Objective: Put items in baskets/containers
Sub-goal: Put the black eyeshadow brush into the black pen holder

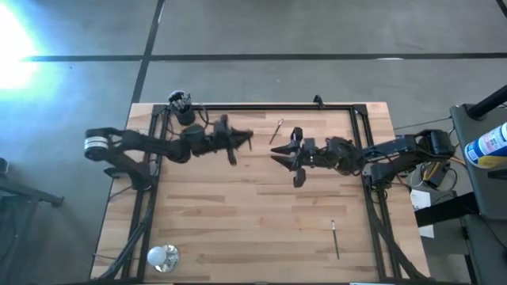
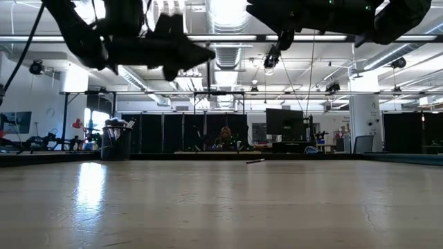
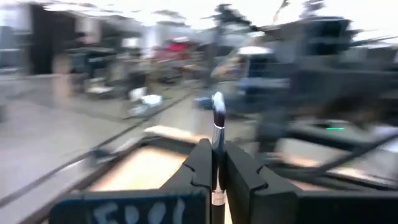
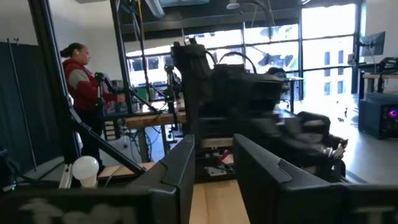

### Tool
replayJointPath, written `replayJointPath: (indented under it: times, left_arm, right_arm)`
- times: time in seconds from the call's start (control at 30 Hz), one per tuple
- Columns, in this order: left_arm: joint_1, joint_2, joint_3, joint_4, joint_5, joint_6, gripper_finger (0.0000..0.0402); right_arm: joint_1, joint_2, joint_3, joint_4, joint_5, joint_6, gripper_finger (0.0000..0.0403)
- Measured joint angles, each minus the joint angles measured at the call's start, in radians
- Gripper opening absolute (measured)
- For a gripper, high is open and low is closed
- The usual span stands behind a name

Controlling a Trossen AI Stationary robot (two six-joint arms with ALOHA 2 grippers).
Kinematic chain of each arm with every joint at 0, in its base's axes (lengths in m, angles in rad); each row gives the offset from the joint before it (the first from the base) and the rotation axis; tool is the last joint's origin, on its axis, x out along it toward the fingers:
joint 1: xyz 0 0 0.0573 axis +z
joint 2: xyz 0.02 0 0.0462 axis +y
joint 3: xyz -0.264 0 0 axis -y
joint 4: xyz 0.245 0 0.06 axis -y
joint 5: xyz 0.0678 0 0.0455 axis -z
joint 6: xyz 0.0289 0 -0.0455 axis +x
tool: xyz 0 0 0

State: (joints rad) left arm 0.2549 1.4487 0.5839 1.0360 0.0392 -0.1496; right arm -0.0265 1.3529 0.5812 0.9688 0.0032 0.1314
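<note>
The left claw (image 3: 214, 165), clenched on a brush (image 3: 217, 115), should come upright over the black cup (image 1: 181, 107), handle first; the right claw (image 4: 214, 165) waits released.

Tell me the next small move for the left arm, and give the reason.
Probably swing the left gripper back toward the small black cylindrical cup at the table's far left corner. Its fingers are shut on a thin makeup brush with a white bristle tip, held above the wooden table, and the cup already holds brushes. The right gripper waits open, empty, near the middle.
</note>
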Motion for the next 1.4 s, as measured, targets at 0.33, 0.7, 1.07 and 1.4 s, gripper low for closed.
replayJointPath:
  times: [0.33, 0.7, 1.07, 1.4]
  left_arm:
    - [0.416, -0.101, -0.066, -0.118, -0.129, 0.061, 0.0015]
    - [0.532, -0.161, -0.196, 0.016, -0.410, 0.203, 0.0015]
    - [0.608, -0.229, -0.330, 0.110, -0.558, 0.227, 0.0015]
    - [0.669, -0.177, -0.332, 0.086, -0.557, 0.209, 0.0015]
  right_arm:
    - [0.002, -0.021, -0.035, 0.000, 0.000, -0.012, 0.0047]
    - [0.002, -0.011, -0.036, -0.015, 0.000, -0.031, 0.0009]
    - [0.002, -0.011, -0.037, -0.030, 0.000, -0.061, 0.0008]
    - [0.002, -0.010, -0.037, -0.030, 0.001, -0.064, 0.0008]
